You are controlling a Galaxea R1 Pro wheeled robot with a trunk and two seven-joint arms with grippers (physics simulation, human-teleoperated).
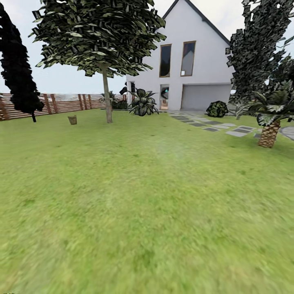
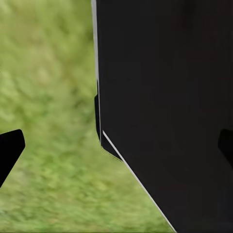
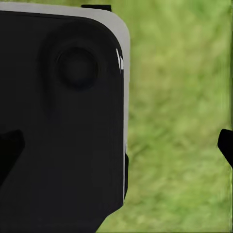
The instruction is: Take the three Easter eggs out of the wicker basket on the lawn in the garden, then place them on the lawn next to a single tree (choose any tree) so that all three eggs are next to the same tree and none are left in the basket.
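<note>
The wicker basket (image 1: 72, 119) is a small brown shape far off on the lawn (image 1: 147, 196), just left of the tree (image 1: 108, 100) with the straight bare trunk. The Easter eggs are hidden at this distance. In the left wrist view my left gripper (image 2: 116, 150) is open, its dark fingertips (image 2: 10, 145) spread wide over grass, with my own black body behind. In the right wrist view my right gripper (image 3: 116, 150) is open in the same way, and nothing is between its fingers.
A white house (image 1: 196, 61) stands at the back, with grey paving slabs (image 1: 212, 124) leading right. A short palm (image 1: 269, 132) is at the right and a dark conifer (image 1: 16, 73) at the left, before a wooden fence (image 1: 61, 104). Wide grass lies between me and the basket.
</note>
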